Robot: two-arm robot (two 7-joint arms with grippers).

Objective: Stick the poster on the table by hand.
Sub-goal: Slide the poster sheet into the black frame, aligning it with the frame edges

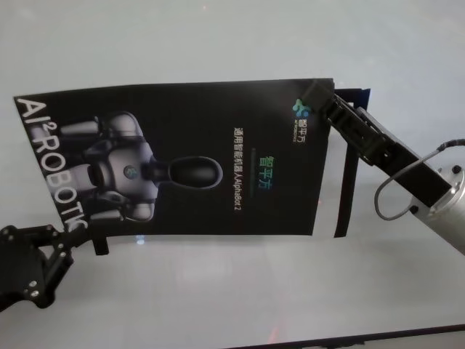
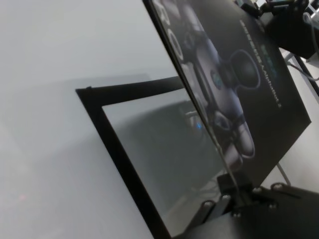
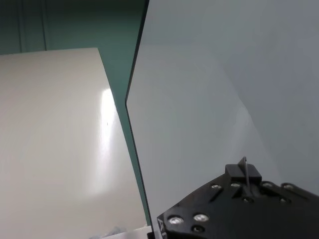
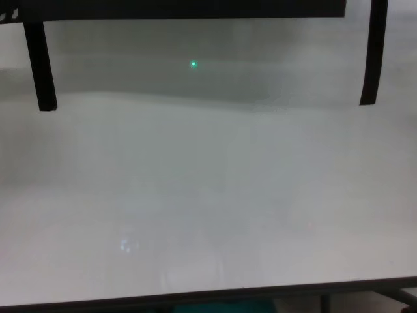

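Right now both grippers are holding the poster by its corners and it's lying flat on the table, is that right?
Not quite. The left gripper and right gripper do hold the poster by its corners, but it is not flat on the table. The left wrist view shows the poster lifted clear, with the black frame outline visible beneath it.

A: Poster (image 1: 189,167): thin stiff sheet, black printed face, slight sheen in the left wrist view. Table (image 1: 218,291): smooth white, glossy, with clear reflections of lights.

B: Both grippers, left gripper (image 1: 69,231) and right gripper (image 1: 323,98), look like matt black plastic with bright metal screws. Right wrist housing reads as brushed silver metal. Black strips (image 4: 39,65) look matt.
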